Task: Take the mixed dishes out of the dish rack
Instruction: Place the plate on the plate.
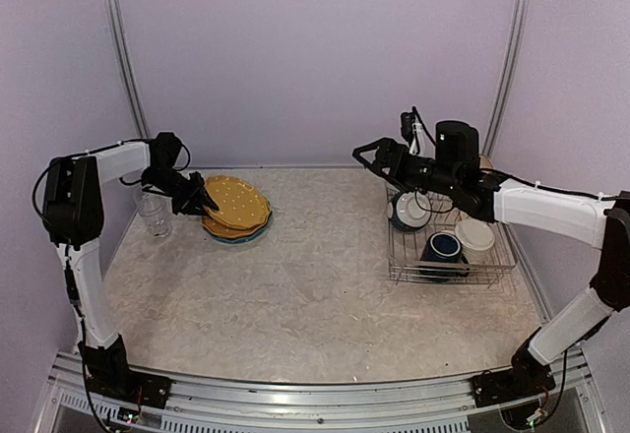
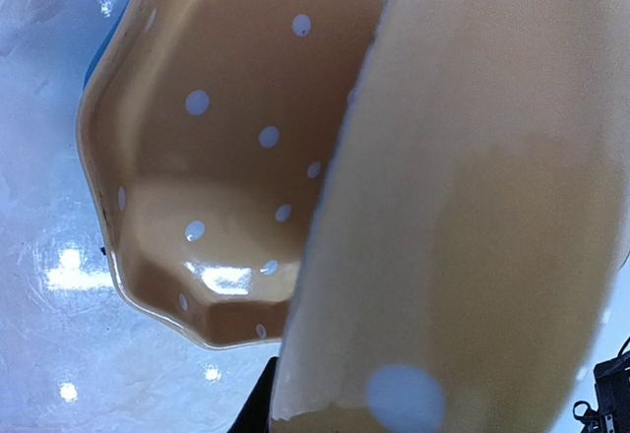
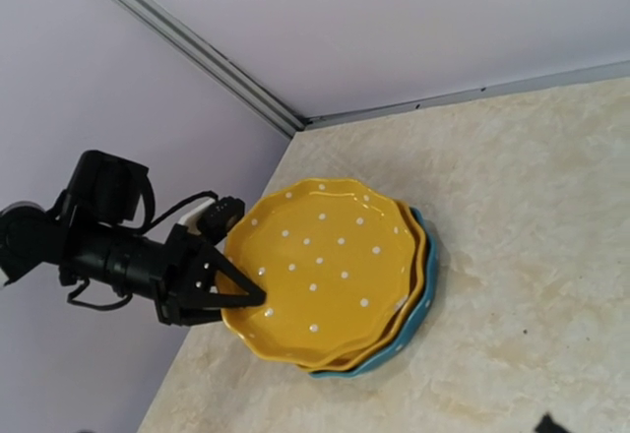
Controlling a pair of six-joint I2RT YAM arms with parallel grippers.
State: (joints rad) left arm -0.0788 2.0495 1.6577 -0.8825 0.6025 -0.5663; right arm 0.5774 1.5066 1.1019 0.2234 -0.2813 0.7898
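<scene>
Lilac walls, mottled beige table (image 1: 315, 305). L gripper (image 3: 253, 296) was clamped on left rim of top yellow dotted plate (image 3: 325, 261), on stack far left, glass tumbler (image 1: 155, 215) just beside. R gripper (image 1: 362, 154) hung w/ jaws apart, empty, left of dish rack (image 1: 404, 278) at right, which held teal bowl (image 1: 408, 211), dark blue mug (image 1: 443, 247), cream mug (image 1: 476, 238).

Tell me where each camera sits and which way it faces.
Top external: above, behind the bases, looking down the table; both arms show.
Left wrist: right against the yellow plates; a sliver of finger shows.
Right wrist: by the dish rack, facing the plates; almost none of itself shows.
Shared: top and right wrist both show the left gripper on the top yellow plate.
</scene>
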